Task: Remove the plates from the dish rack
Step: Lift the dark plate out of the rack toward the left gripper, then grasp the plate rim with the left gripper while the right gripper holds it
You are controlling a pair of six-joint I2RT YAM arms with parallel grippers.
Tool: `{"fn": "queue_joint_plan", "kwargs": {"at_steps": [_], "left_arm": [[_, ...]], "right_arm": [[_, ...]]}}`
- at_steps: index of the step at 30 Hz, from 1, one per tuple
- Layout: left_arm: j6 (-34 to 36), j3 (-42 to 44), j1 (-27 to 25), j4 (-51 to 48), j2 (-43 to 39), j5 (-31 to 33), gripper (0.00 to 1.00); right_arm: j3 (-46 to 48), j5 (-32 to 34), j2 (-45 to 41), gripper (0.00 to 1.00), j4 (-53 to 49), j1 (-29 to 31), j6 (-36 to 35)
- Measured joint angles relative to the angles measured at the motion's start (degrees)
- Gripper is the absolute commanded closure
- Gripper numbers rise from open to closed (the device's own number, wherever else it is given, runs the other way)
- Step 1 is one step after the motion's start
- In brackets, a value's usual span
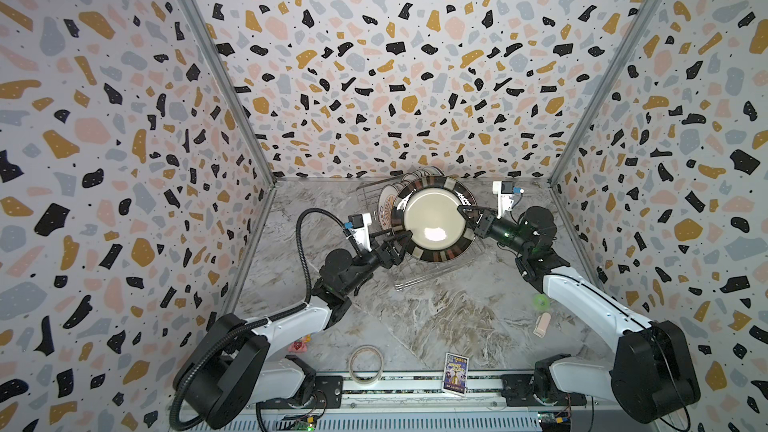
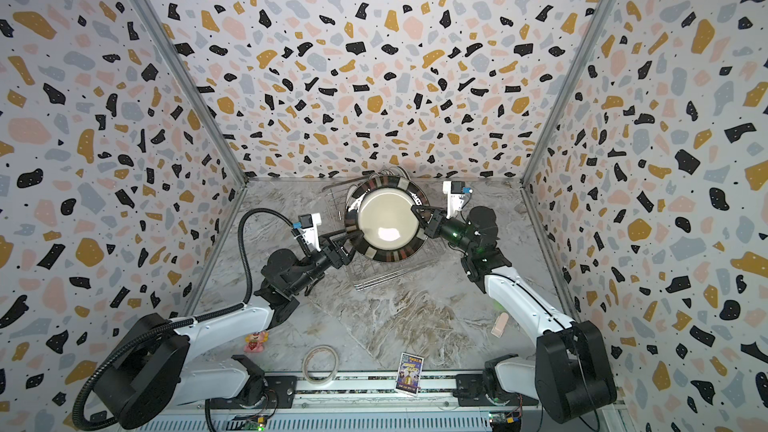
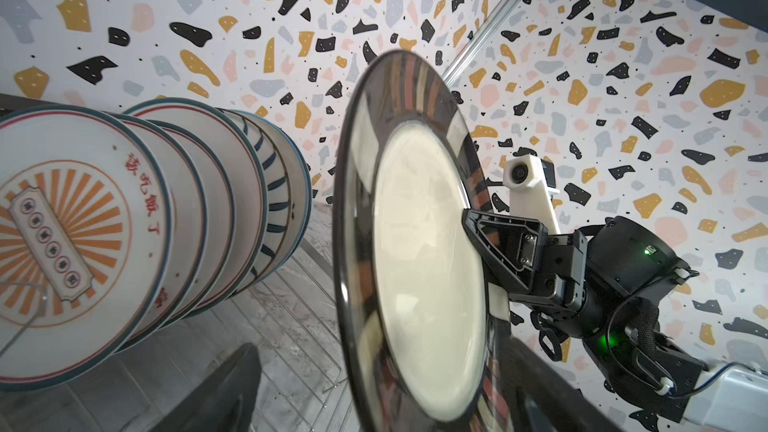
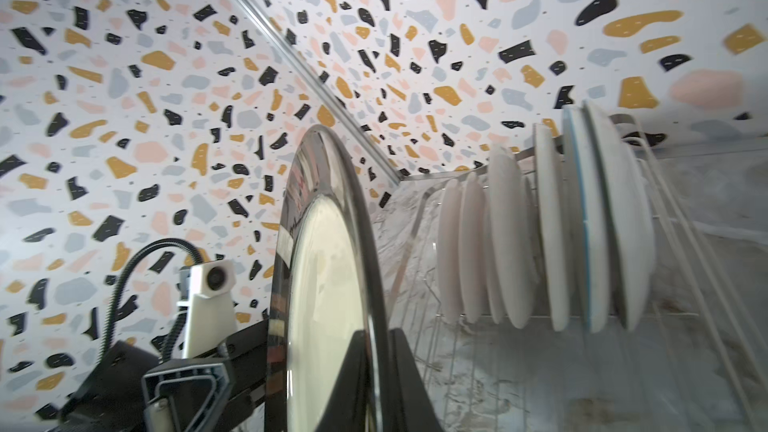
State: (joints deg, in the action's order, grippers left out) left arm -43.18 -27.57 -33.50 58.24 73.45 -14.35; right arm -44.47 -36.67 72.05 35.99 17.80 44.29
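Observation:
A large plate (image 1: 434, 220) (image 2: 388, 220) with a cream middle and a dark striped rim is held up over the dish rack (image 1: 419, 280) (image 2: 374, 280). My right gripper (image 1: 461, 209) (image 4: 376, 367) is shut on its right rim. My left gripper (image 1: 401, 245) (image 3: 382, 409) is open and straddles the plate's opposite rim, one finger on each side, both apart from it. Several more plates (image 3: 83, 243) (image 4: 540, 234) stand on edge in a row at the far end of the rack; the nearest one carries an orange sunburst and red characters.
A tape ring (image 1: 365, 363), a small printed card box (image 1: 456, 371) and a pink toy (image 1: 300, 344) lie near the front edge. A green ball (image 1: 540, 301) and a beige piece (image 1: 541, 324) sit under the right arm. Patterned walls enclose three sides.

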Motion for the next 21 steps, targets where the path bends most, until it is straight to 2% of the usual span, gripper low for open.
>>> {"fn": "queue_joint_plan", "kwargs": {"at_steps": [2,6,14,16,18,21], "left_arm": [[0.0,-1.2,-1.3,-0.2,1.0,0.1,0.21],[-1.7,-1.8,-2.7,0.3,2.3,-0.1,0.27],[-5.0,-1.8,-3.0,1.0,2.4,-0.4,0.40],[-5.6,-1.8,-3.0,1.0,2.4,-0.1,0.49],[-5.8,-1.8,-3.0,1.0,2.4,0.1,0.54],[-6.3,-1.8,-3.0,1.0,2.5,0.3,0.68]], "right_arm": [[0.4,-2.5,0.2,1.00,2.8,0.0,1.8],[0.4,-5.7,0.8,1.00,6.2,-0.1,3.4],[1.1,-6.1,1.6,1.00,7.1,-1.1,3.2],[1.1,-5.7,2.2,1.00,7.1,-1.2,3.0],[1.2,-5.4,2.8,1.00,7.0,-1.2,2.9],[1.2,-5.2,4.1,1.00,7.1,-1.2,2.8]]}}
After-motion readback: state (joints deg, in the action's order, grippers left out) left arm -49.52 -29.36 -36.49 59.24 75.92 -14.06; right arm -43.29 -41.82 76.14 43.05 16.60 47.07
